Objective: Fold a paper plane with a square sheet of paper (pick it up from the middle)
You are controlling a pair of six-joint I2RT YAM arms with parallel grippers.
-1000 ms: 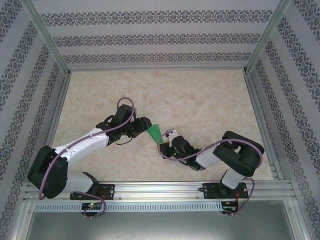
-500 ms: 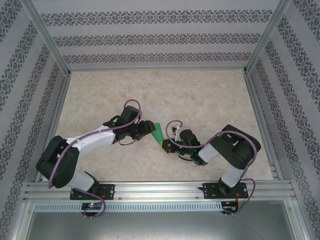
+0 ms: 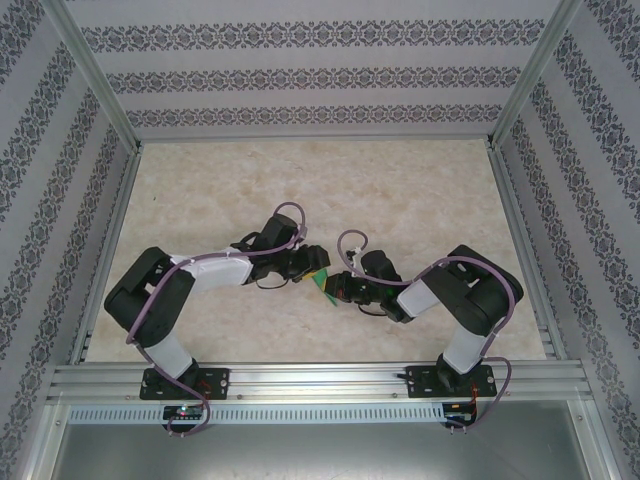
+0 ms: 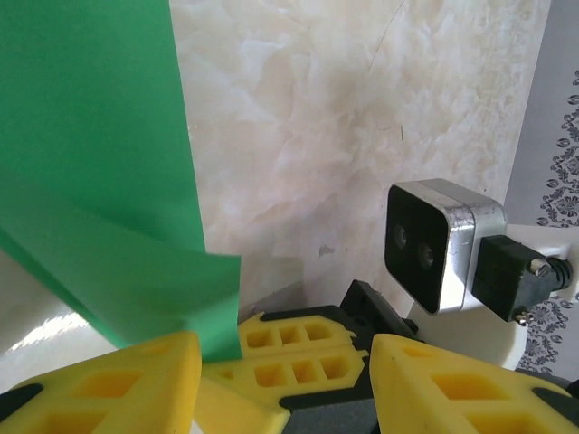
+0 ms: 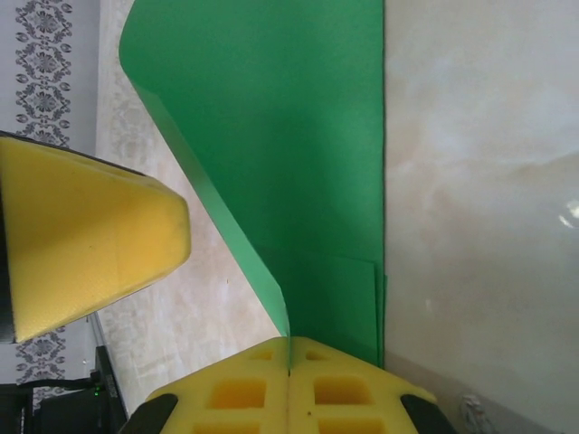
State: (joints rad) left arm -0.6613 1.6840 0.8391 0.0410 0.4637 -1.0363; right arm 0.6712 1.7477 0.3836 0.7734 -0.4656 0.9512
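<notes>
Green thin folded paper sheet (image 5: 298, 136) looks floppy, best held near the crease where the right tool (image 5: 289, 362) is clamped, left tool (image 4: 285, 351) hanging open.

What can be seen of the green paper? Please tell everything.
The green paper is thin, plain bright green and matte. It is folded: layers overlap and one flap bends away, with straight sharp edges. It hangs over the marbled table, pinched at one end by the shut right gripper. The open left gripper stands close beside it.
</notes>
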